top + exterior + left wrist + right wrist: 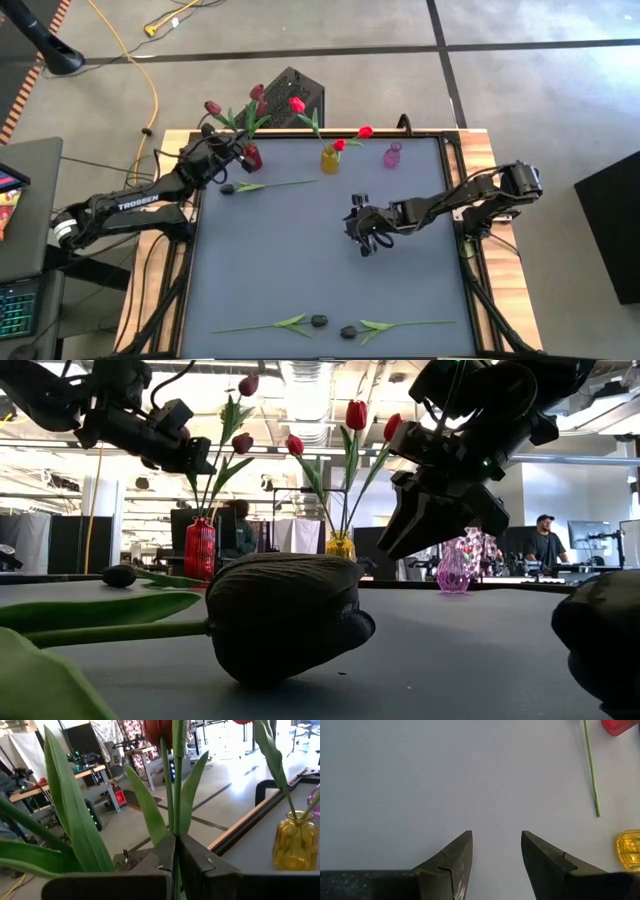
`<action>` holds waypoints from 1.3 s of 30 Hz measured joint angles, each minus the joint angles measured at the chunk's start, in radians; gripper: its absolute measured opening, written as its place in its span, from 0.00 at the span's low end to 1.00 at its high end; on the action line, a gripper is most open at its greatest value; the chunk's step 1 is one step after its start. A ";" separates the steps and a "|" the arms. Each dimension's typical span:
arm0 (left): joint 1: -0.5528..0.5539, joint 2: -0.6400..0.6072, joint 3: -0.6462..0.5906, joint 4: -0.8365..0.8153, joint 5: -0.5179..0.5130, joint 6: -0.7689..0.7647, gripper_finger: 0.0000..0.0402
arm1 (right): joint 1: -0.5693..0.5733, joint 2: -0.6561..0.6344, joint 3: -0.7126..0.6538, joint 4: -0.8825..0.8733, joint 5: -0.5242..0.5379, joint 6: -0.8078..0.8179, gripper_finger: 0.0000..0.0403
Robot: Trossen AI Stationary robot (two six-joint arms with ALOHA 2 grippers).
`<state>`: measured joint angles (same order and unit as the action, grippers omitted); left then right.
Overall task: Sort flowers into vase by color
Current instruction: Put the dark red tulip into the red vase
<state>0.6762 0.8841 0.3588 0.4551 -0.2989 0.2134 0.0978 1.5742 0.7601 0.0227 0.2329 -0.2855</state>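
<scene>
So the left gripper (232,152) sits at the upper left of the overhead frame, right by the red vase (251,157), fingers pinched tight on a maroon tulip's stem (170,810). The right gripper (362,232) hovers mid-mat with its fingers apart, holding nothing. Red tulips stand in the yellow vase (329,158); three black tulips lie on the mat, one (262,186) upper left, two (318,321) along the bottom edge.

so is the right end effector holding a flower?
No. In the right wrist view the right end effector stands open over bare table, nothing between its fingers.
</scene>
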 joint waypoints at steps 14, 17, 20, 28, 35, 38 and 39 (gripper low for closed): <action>0.000 0.000 0.000 -0.116 0.000 -0.039 0.00 | 0.000 0.000 0.000 0.000 0.000 -0.003 0.48; 0.000 0.000 0.000 -0.130 0.001 -0.038 0.00 | 0.000 0.000 0.000 0.000 0.000 -0.003 0.48; 0.000 0.000 0.000 -0.138 0.001 -0.038 0.00 | 0.000 0.000 0.000 0.000 0.000 -0.002 0.48; 0.000 0.000 0.000 -0.166 0.006 -0.041 0.00 | 0.000 0.000 0.000 0.000 0.000 -0.002 0.48; 0.000 0.000 0.000 -0.204 0.006 -0.051 0.00 | 0.000 0.000 0.000 0.000 0.000 -0.002 0.48; 0.000 0.000 0.000 -0.206 0.006 -0.054 0.00 | 0.000 0.000 0.000 0.000 0.000 -0.002 0.48; 0.000 0.000 0.000 -0.206 0.006 -0.056 0.00 | 0.000 0.000 0.000 0.000 0.000 -0.002 0.48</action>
<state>0.6762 0.8839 0.3588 0.2491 -0.2934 0.1570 0.0978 1.5742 0.7605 0.0231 0.2333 -0.2871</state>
